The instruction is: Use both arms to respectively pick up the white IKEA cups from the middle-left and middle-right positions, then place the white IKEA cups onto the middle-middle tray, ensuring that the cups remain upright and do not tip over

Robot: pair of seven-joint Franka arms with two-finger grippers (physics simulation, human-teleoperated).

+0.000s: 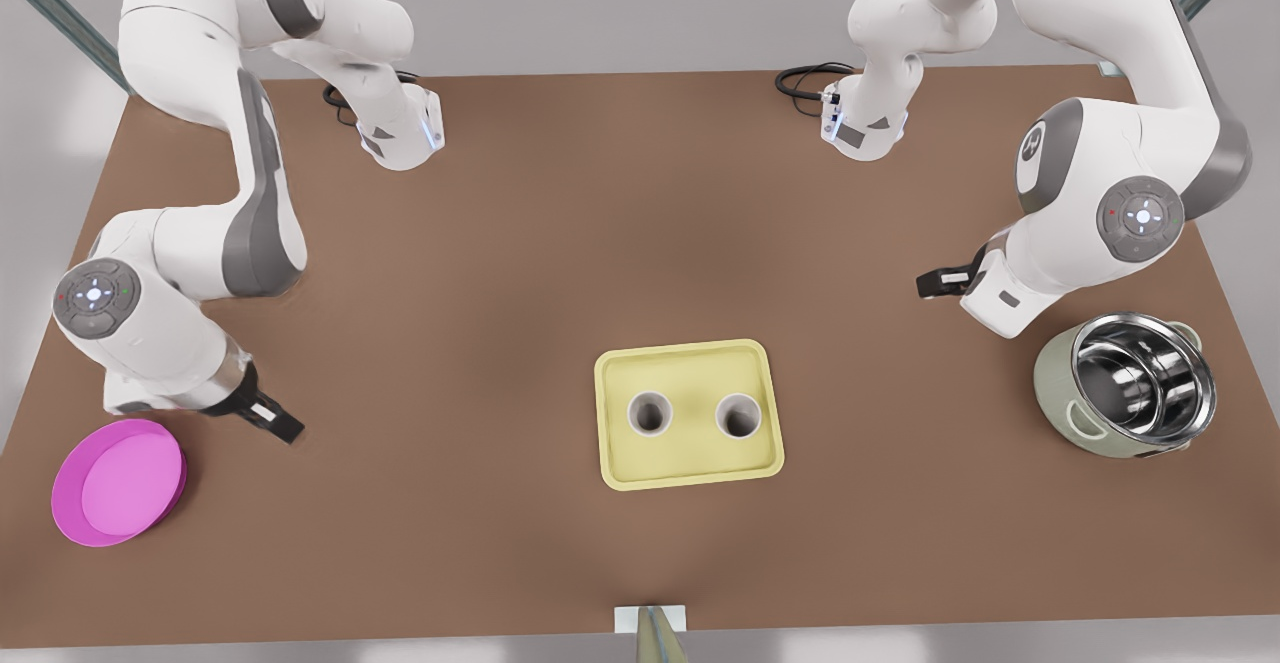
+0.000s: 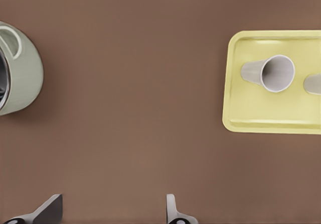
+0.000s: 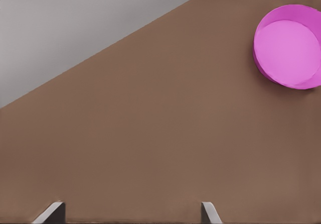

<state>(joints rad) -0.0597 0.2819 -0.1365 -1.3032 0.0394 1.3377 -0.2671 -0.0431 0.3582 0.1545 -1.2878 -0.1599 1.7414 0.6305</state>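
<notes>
Two white IKEA cups (image 1: 650, 413) (image 1: 739, 416) stand upright side by side inside the pale yellow tray (image 1: 690, 353) at the table's middle front. The left wrist view shows one cup (image 2: 273, 73), part of the other cup (image 2: 313, 84) and the tray (image 2: 251, 111). My left gripper (image 1: 925, 286) (image 2: 111, 211) hovers at the front view's right, well away from the tray, open and empty. At the front view's left, my right gripper (image 1: 285, 428) (image 3: 130, 213) hangs high above the table near the magenta plate, open and empty.
A shiny steel pot (image 1: 1140, 383) (image 2: 20, 78) in a grey-green shell sits at the front view's right, close to the left arm. A round magenta plate (image 1: 118, 481) (image 3: 288, 45) lies at the front view's left edge. Bare brown table surrounds the tray.
</notes>
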